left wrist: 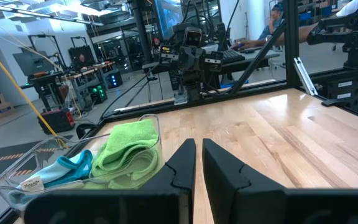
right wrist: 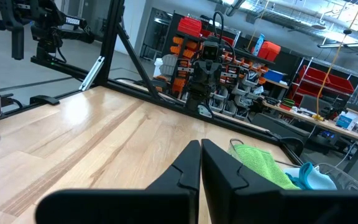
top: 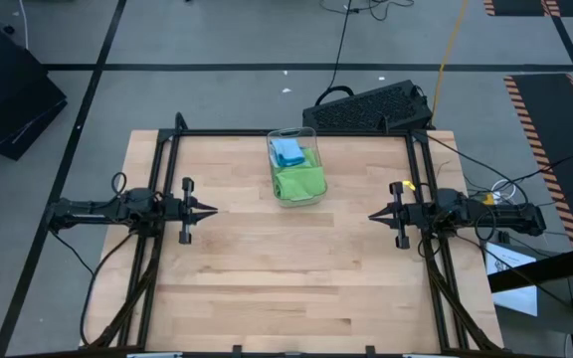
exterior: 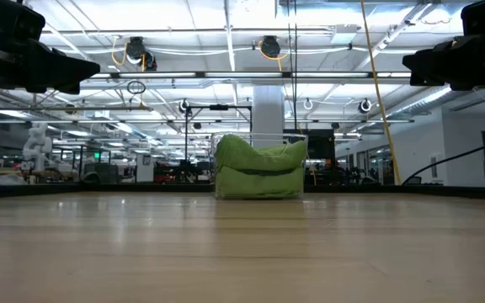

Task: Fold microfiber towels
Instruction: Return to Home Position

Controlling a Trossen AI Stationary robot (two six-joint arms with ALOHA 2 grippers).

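Observation:
A clear plastic bin [top: 297,166] stands at the table's far middle and holds the microfiber towels: lime green ones [top: 299,182] toward the near side, light blue ones [top: 287,151] toward the far side. In the left wrist view a green towel [left wrist: 128,152] lies folded inside the bin beside a blue one [left wrist: 73,168] with a white tag. My left gripper [top: 212,210] hovers shut and level at the table's left side. My right gripper [top: 374,215] hovers shut and level at the right side. Both point toward the table's middle, well short of the bin.
The wooden table [top: 286,278] has bare boards between the two grippers and toward its near edge. A black frame [top: 167,149] runs along the far edge and both sides. A dark keyboard-like case [top: 371,107] lies on the floor beyond the far edge.

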